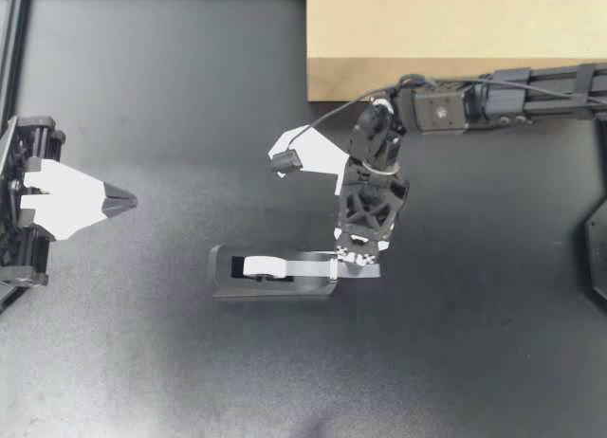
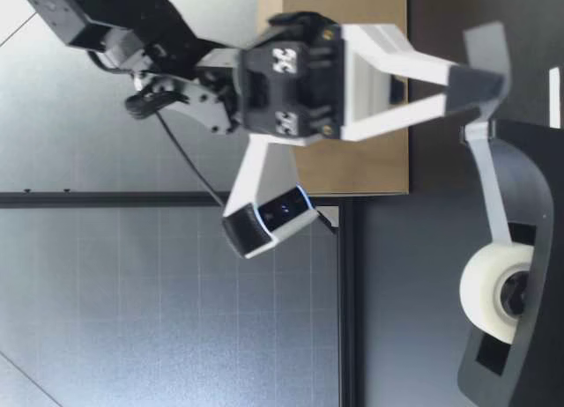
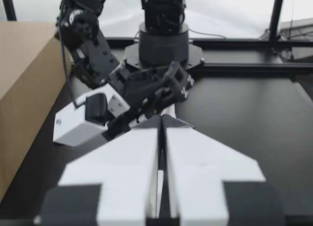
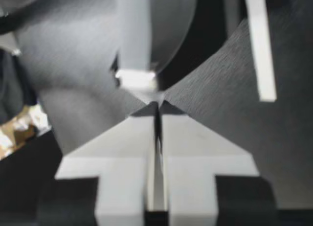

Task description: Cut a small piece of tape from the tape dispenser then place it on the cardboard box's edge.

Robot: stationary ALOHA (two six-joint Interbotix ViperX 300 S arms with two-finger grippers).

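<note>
At cutter end of tape dispenser (image 1: pixel 275 286), mid-table: right gripper (image 1: pixel 358 260) clamped on free end of tape (image 1: pixel 308 262); left gripper (image 1: pixel 128 203) closed, empty, well apart. Judged tape thin, limp, sticky (likely to curl and self-stick); best held by tip, kept taut

black arms (image 1: pixel 512 92), white-taped pincer fingers (image 1: pixel 66 196)

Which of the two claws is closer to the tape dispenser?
Right. My right gripper is at the tape dispenser's cutter end, shut on the tape strip; my left gripper is far off, beyond the roll end.
</note>
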